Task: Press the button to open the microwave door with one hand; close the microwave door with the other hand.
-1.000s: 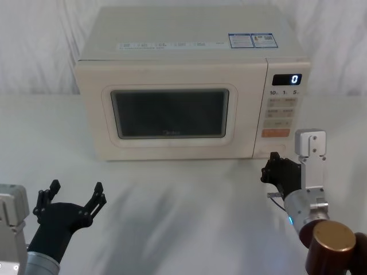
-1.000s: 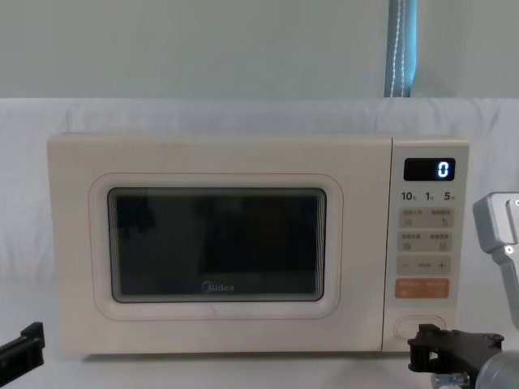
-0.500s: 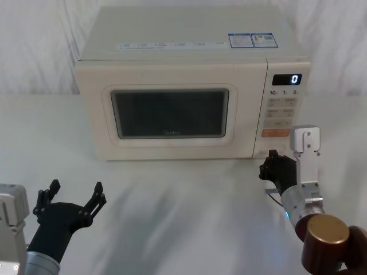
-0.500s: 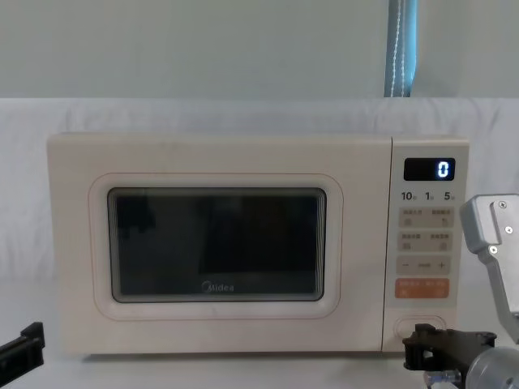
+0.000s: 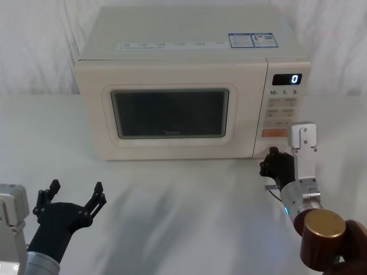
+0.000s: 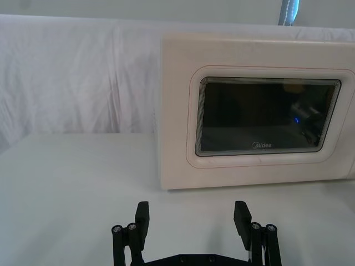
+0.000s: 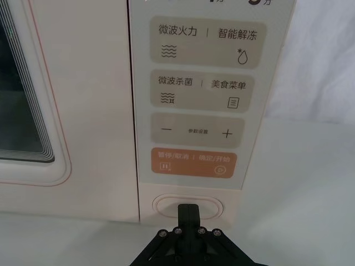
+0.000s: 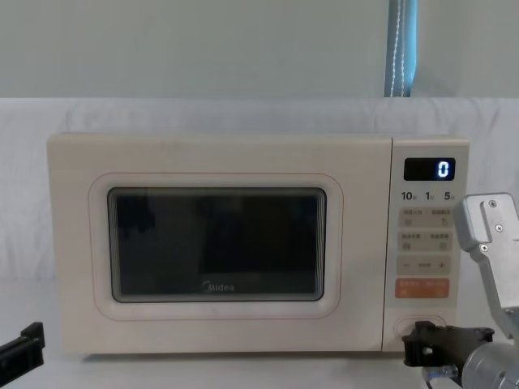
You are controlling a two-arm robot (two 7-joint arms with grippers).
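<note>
The cream microwave door (image 5: pixel 171 113) with its dark window is closed, flush with the case; it also shows in the chest view (image 8: pixel 219 243) and the left wrist view (image 6: pixel 266 116). The wide cream button (image 7: pixel 166 205) sits at the bottom of the control panel (image 8: pixel 413 322). My right gripper (image 7: pixel 188 213) is shut, its tip right at the button's middle (image 5: pixel 272 159) (image 8: pixel 422 344); whether it is pressing I cannot tell. My left gripper (image 5: pixel 71 200) hovers open over the table's near left, well in front of the door (image 6: pixel 192 216).
An orange key (image 7: pixel 189 162) lies just above the button, with pale keypad keys higher up. The display (image 5: pixel 287 79) reads 0. The white table (image 5: pixel 183 206) stretches in front of the microwave. White cloth hangs behind.
My right gripper has moved forward and slightly up to the button. The left gripper and the door have not moved.
</note>
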